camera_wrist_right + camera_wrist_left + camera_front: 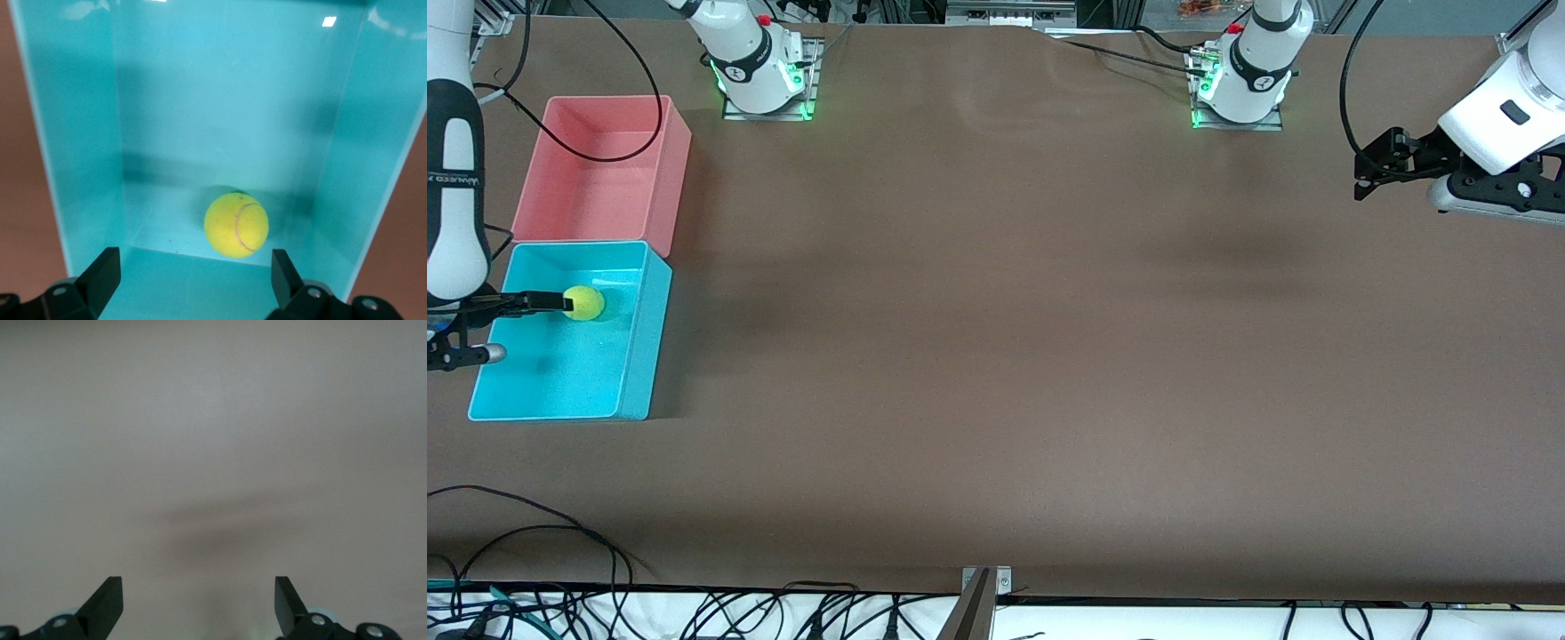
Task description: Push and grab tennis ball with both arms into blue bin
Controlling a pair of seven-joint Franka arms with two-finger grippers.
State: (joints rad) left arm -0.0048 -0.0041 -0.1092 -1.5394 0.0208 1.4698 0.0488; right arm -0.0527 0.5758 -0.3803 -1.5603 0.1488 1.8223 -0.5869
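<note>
Front view: brown table (996,356), pink bin (605,169) beside blue bin (640,356).

Ball (236,225): yellow-green, faint curved seam. Bin (633,356): cyan-blue. Second bin (667,169): pink. Bench (1049,356): plain brown. Arms: white, black bands. Fingers (103,277): black.

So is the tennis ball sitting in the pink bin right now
No, the tennis ball lies inside the blue bin, while the pink bin beside it holds no ball.
</note>
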